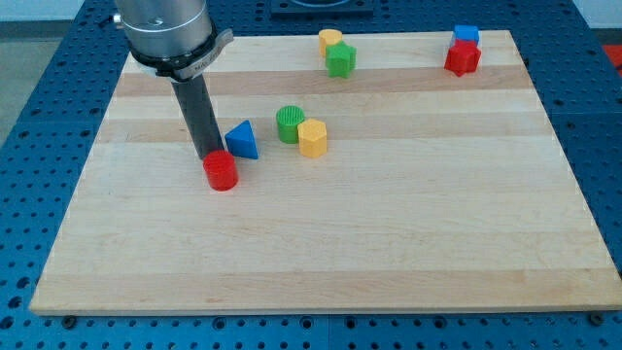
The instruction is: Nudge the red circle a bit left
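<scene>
The red circle (222, 171) lies on the wooden board (321, 243) at the view's left of centre. My tip (209, 157) is at the lower end of the dark rod, right at the circle's upper-left edge and seemingly touching it. A blue triangle (242, 139) sits just up and to the right of the red circle.
A green circle (290, 123) and a yellow hexagon (313, 138) sit together right of the blue triangle. At the view's top are a yellow block (330, 41) with a green block (341, 60), and a blue block (466, 35) with a red block (464, 57).
</scene>
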